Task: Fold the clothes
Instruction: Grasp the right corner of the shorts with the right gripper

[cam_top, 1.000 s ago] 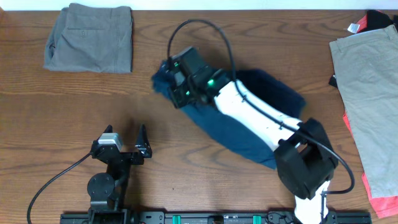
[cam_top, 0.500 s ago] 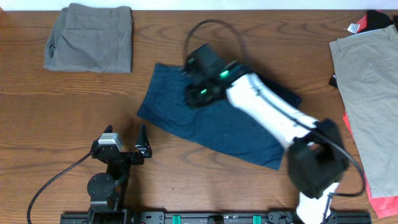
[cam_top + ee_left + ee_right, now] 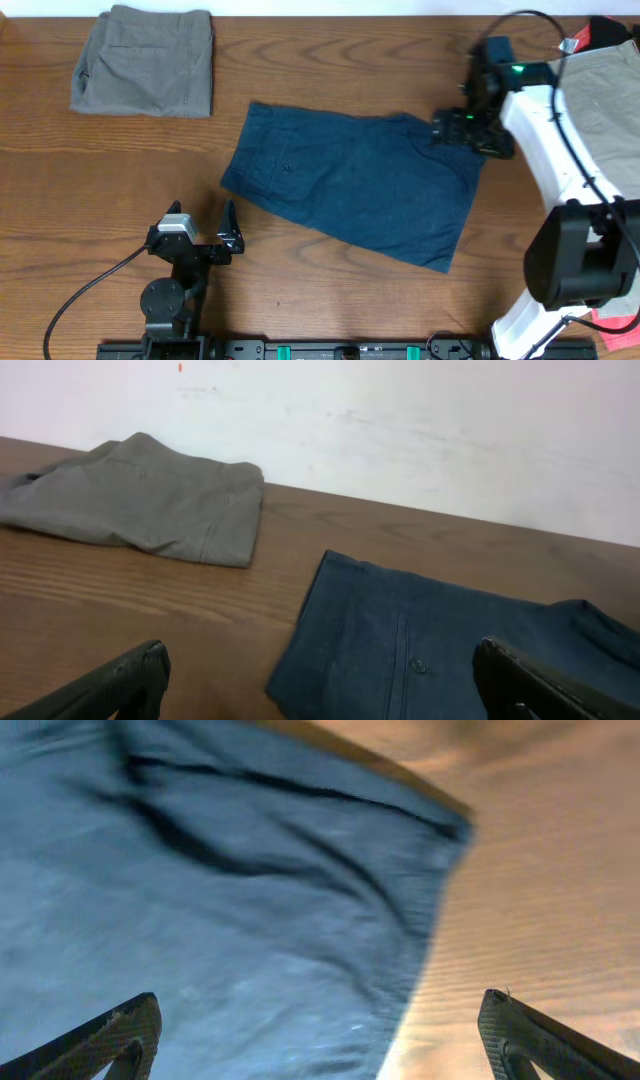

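1. Navy shorts (image 3: pixel 350 185) lie spread flat mid-desk (image 3: pixel 330 300), unfolded, slanting so the right end sits lower. A stitched pocket with a button shows in the left wrist view (image 3: pixel 415 660).
2. Right gripper (image 3: pixel 456 130) is over the upper right corner of the navy shorts. Its fingers are spread wide and grasp nothing.
3. The right wrist view is blurred. It shows the wrinkled edge of the navy shorts (image 3: pixel 200 890) below the gripper (image 3: pixel 320 1020), with bare wood to the right. Cannot tell whether the fingertips touch the cloth.
4. Left gripper (image 3: pixel 205 235) sits just below the lower left corner of the navy shorts, apart from them. It is released and empty, and the left wrist view (image 3: pixel 320 670) shows the fingers wide apart.
5. Grey-olive shorts (image 3: pixel 145 60) lie folded, well up and left of the navy shorts, not touching them. The left wrist view also shows them (image 3: pixel 140 500).
6. Khaki shorts (image 3: pixel 590 130) lie to the right of the navy shorts, past the right arm, at the desk edge.
7. Red cloth (image 3: pixel 605 310) sticks out under the khaki shorts.
8. Black cloth (image 3: pixel 608 30) lies at their top end.
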